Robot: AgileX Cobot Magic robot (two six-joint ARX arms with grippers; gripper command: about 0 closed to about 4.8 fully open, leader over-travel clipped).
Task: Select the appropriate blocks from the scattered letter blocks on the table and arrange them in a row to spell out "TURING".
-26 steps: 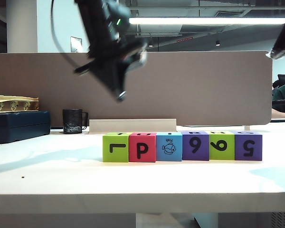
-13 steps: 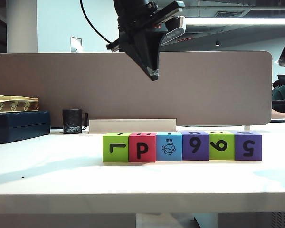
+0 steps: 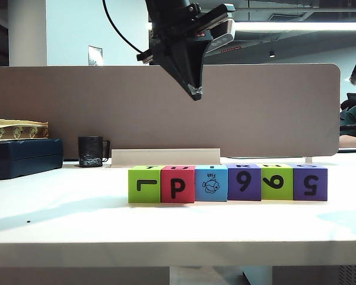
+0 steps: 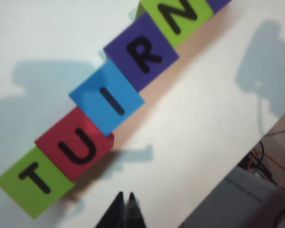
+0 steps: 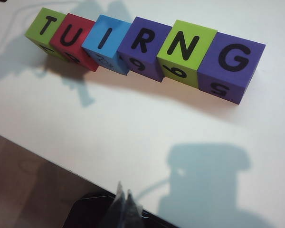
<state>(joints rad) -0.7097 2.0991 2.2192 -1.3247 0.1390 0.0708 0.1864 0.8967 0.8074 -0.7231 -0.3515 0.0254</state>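
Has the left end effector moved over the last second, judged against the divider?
Yes. The left end effector, shut and empty, has swung rightward and upward across the divider, now hanging above the blue block.

Letter blocks [image 5: 147, 47] matte, foam-like (smooth faces); table [image 3: 166, 228] smooth off-white; mug [image 3: 91, 152] glossy black.

Ext cam: low, level w/ desk [image 3: 59, 219] edge, facing block row [image 3: 228, 183]. Both wrist cams look down past shut fingers [image 4: 125, 209]; all share row.
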